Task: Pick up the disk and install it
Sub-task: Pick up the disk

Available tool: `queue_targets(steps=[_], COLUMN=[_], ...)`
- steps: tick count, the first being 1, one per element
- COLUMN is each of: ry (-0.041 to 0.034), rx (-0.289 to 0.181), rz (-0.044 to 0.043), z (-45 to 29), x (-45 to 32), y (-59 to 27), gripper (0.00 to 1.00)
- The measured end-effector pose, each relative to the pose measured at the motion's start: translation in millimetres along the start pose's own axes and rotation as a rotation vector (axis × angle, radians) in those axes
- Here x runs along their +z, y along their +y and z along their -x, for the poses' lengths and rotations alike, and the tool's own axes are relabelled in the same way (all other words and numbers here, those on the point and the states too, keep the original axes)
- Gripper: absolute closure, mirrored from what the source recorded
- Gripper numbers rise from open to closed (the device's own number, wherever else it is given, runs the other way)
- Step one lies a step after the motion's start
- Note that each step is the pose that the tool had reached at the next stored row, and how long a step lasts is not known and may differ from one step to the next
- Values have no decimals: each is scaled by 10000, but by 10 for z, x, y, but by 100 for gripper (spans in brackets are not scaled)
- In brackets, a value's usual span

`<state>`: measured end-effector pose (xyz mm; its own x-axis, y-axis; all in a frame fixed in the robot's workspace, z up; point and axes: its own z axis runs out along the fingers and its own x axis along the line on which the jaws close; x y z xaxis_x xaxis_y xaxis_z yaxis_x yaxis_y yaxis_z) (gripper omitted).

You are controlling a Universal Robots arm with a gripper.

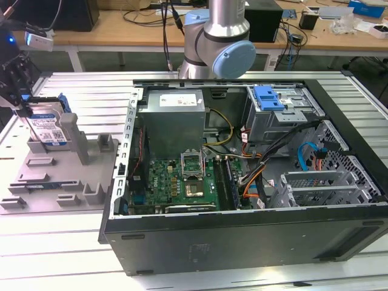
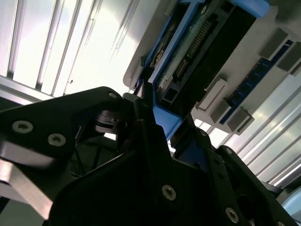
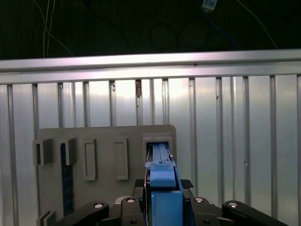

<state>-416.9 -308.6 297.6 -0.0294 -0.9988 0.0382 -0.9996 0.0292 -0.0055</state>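
Note:
The disk [image 1: 50,128], a silver drive with a white-and-blue label and a blue frame, stands on edge in a slot of the grey fixture [image 1: 54,182] at the exterior view's left. My gripper [image 1: 23,108] comes down on its top edge there. In the first wrist view the disk's blue frame [image 3: 162,181] runs between the black fingers [image 3: 129,202], which press on it from both sides. The second wrist view shows the gripper [image 2: 157,117] closed on the disk's blue frame [image 2: 164,117], with the disk's dark connector side [image 2: 197,42] beyond. The disk's lower end sits in the fixture [image 3: 108,136].
An open computer case [image 1: 242,242] lies at the centre and right of the ribbed metal table [image 1: 60,242], holding a grey power supply [image 1: 173,118], a green motherboard [image 1: 182,182] and a drive bay with a blue latch [image 1: 270,97]. The arm's base [image 1: 218,36] stands behind the case.

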Motion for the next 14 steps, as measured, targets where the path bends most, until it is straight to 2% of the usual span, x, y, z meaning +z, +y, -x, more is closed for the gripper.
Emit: queue_targets(steps=[14], ry=[0], rx=[0], rz=[0], z=[0], x=[3], y=[0], gripper=[63])
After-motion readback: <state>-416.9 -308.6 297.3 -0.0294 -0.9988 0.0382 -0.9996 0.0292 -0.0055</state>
